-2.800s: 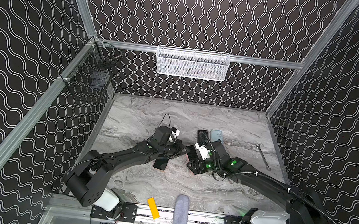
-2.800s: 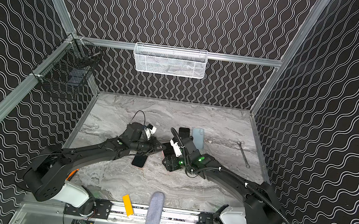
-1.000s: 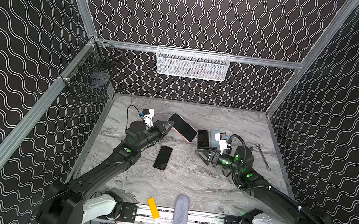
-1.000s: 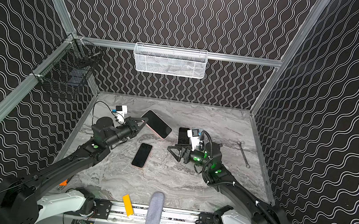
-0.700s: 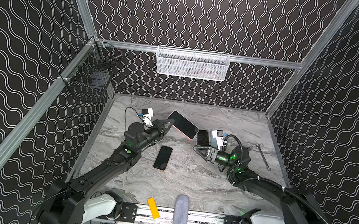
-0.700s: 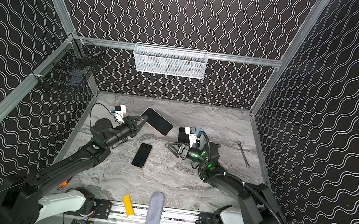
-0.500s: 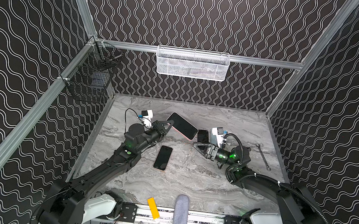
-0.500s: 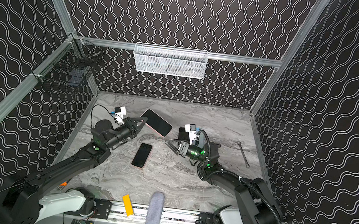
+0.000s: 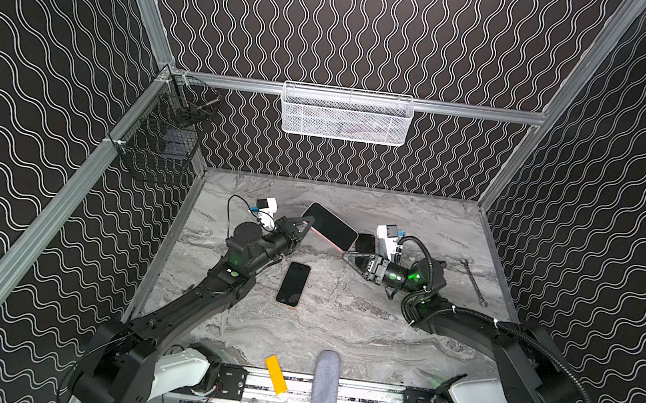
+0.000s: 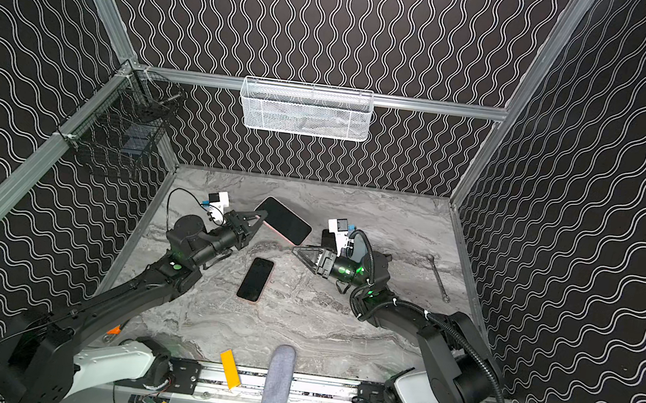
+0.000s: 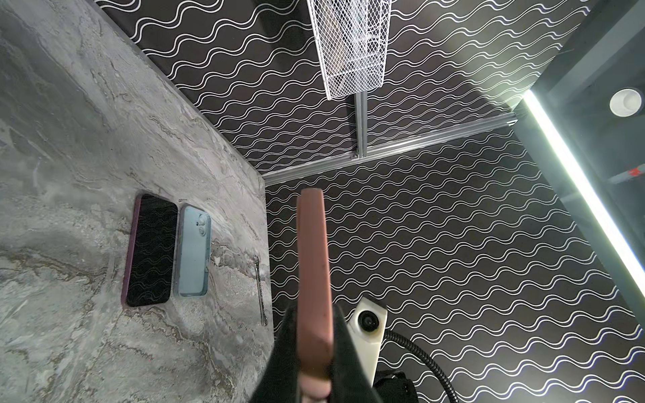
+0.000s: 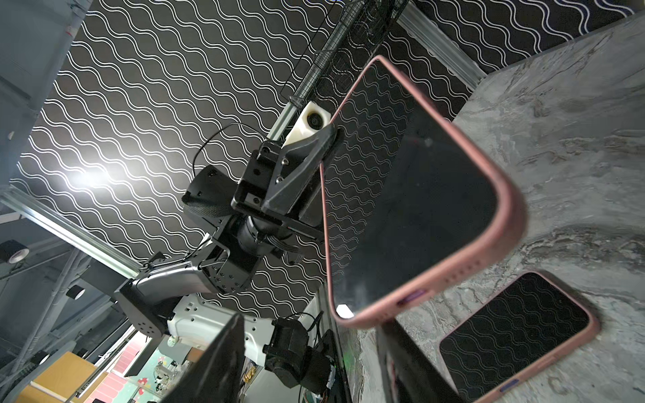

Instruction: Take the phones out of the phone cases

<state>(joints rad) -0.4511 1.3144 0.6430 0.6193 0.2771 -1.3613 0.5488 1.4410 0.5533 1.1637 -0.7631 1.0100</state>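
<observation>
Pink-cased phone [image 9: 328,226] now hangs off the table [image 9: 339,330], pinched in my left pincer [image 9: 309,222]; my right pincer [image 9: 350,258], spread but narrowing, has reached its free end, so peeling can start.

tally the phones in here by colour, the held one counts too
pink: 2, the held pink phone in the left gripper and the flat pink phone on the table
purple: 1, the purple phone
light blue: 1, the light blue phone, back up
total: 4
</observation>
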